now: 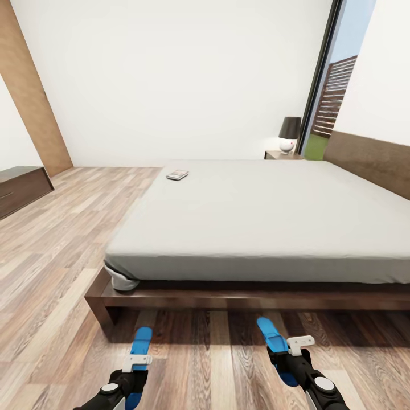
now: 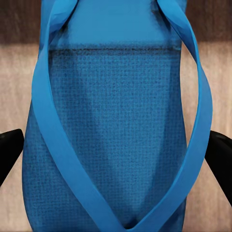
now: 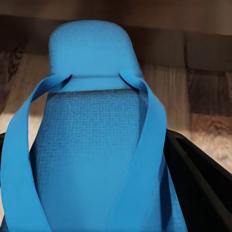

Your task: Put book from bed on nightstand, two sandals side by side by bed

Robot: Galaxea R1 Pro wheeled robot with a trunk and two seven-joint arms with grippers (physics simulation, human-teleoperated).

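Sandals [image 1: 140, 341] [image 1: 273, 339] | bright blue, thin straps | L hand [image 1: 132, 373] grasps one, R hand [image 1: 291, 364] grasps other | over floor [image 1: 57, 256]

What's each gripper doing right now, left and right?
Left gripper: fingers on either side of a blue sandal; firm grip can't be told.
Right gripper: fingers around the other sandal; can't be told either.

My head view is bright and evenly lit, with daylight from the tall dark-framed window [image 1: 333, 85]. The low dark wood bed with its off-white mattress [image 1: 256, 222] drops a soft shadow onto the light wood-plank floor [image 1: 51, 267]. Straight lines bow toward the edges. My wrist views look soft and grainy.
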